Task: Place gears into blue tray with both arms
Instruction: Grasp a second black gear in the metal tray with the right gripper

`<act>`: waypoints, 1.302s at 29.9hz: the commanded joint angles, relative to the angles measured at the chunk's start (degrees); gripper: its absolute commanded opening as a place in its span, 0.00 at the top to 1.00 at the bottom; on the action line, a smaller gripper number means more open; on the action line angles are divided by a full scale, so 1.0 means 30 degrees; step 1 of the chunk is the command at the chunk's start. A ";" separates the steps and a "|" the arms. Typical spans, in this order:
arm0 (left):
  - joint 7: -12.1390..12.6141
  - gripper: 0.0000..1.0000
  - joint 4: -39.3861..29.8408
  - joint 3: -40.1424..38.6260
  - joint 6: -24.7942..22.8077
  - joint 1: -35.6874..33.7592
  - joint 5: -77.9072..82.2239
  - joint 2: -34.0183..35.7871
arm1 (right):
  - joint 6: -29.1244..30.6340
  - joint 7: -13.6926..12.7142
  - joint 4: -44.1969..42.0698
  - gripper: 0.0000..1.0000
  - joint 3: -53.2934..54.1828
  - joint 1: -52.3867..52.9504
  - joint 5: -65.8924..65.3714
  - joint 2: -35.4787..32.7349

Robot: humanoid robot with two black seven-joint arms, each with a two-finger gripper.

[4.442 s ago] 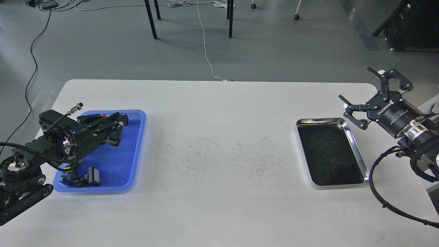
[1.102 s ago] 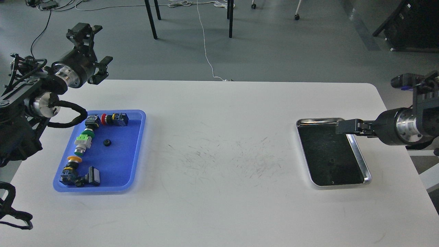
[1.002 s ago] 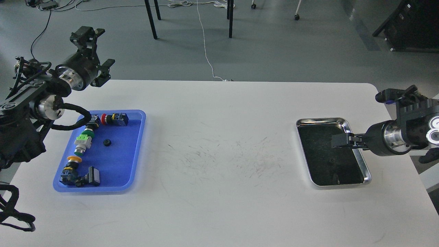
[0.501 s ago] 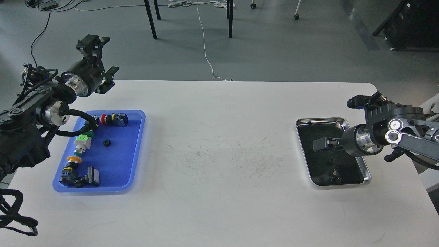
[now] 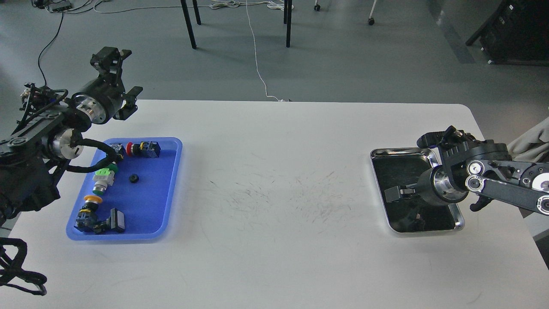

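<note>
**Right arm down in steel tray, left arm parked high**

Since 0.5 s ago our right arm (image 5: 493, 184) swung lower and further left over the steel tray (image 5: 458, 214); left arm (image 5: 51, 137) barely shifted, gripper a bit left.

Table (image 5: 274, 257): white, scuffed in the middle. Blue tray (image 5: 169, 189) at far left, steel tray at far right, well apart.

Left gripper (image 5: 118, 79) sits raised above the table's back-left corner, fingers spread wide, nothing between them.

Right gripper (image 5: 392, 194) points nearly straight down, low over the steel tray's dark inside. Seen dark and near end-on, so we can't tell if the fingers are apart or together.

Push-button switches (image 5: 103, 182) run in a row down the blue tray's left side.

One gear (image 5: 134, 178) lies in the blue tray, just right of the switches, not touching them. 2nd gear: can't make it out in the steel tray, too dark.
</note>
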 commanded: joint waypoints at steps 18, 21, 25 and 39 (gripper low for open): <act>-0.0207 0.02 0.0005 -0.0024 -0.0003 0.0029 -0.0030 -0.0070 | -0.0002 0.0001 0.0007 0.13 -0.0059 -0.0299 -0.0644 -0.0466; -0.0207 0.02 0.0034 -0.0024 -0.0003 0.0029 -0.0030 -0.0098 | -0.0002 0.0001 -0.0022 0.16 -0.0059 -0.0416 -0.0850 -0.0437; -0.0207 0.02 0.0034 -0.0024 0.0026 0.0058 -0.0030 -0.0215 | -0.0002 0.0001 -0.0022 0.18 -0.0059 -0.0563 -0.0909 -0.0436; -0.0207 0.02 0.0034 0.0005 0.0320 0.0058 -0.0001 -0.0362 | -0.0002 0.0001 -0.0110 0.39 -0.0059 -0.0856 -0.1144 -0.0553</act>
